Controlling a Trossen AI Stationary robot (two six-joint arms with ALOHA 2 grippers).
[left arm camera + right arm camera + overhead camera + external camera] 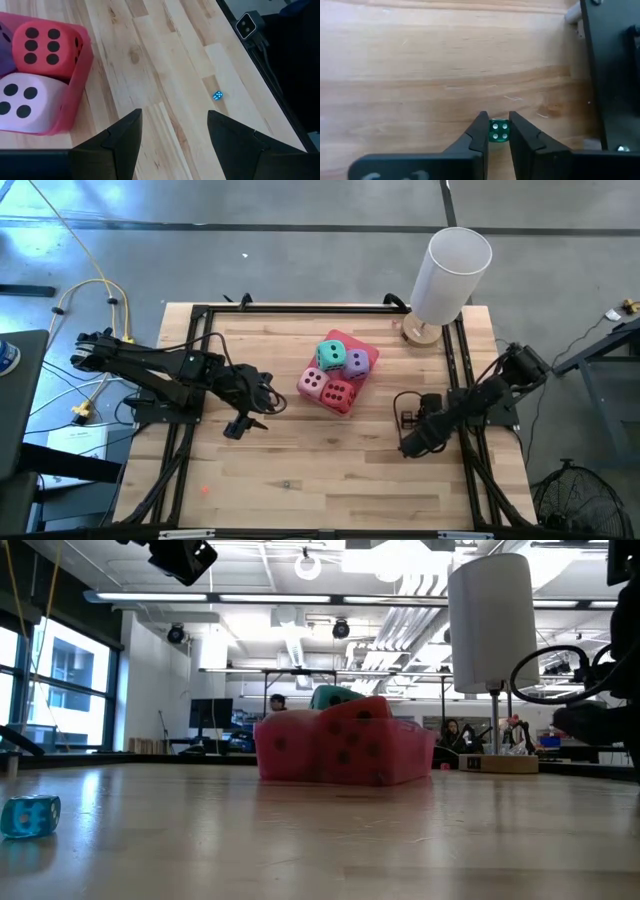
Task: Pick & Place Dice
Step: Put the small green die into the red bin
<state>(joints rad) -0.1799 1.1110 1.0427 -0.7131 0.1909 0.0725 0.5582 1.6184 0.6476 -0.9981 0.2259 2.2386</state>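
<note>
Soft dice: four big cubes sit packed together mid-bench: teal die, purple die, pale pink die and red die.
Tray: the flat pink tray holds all four; the teal one rides on top of the others.
Judgement on these: they look placed already, and neither claw is touching them.
Right claw: low over the right side of the bench, just inside the black frame rail, clenched on a small green die pinched between its two fingers.
Lift: the right wrist view does not show whether that small die has left the wood.
Small blue die: loose on bare wood, well apart from the tray and near a bench edge rail; nothing is touching it.
Left claw: left of the tray and above the bench, fingers spread and empty. The tray corner and the small blue die are both ahead of it.
White cylinder: stands on a round wooden base at the far right corner, clear of the work.
Done, as judged: the big dice are gathered and the small green die is grasped.
Left, as judged: carry the green die to the tray and let it go, then fetch the blue one.
Unclear: whether the small dice belong in this tray.
</note>
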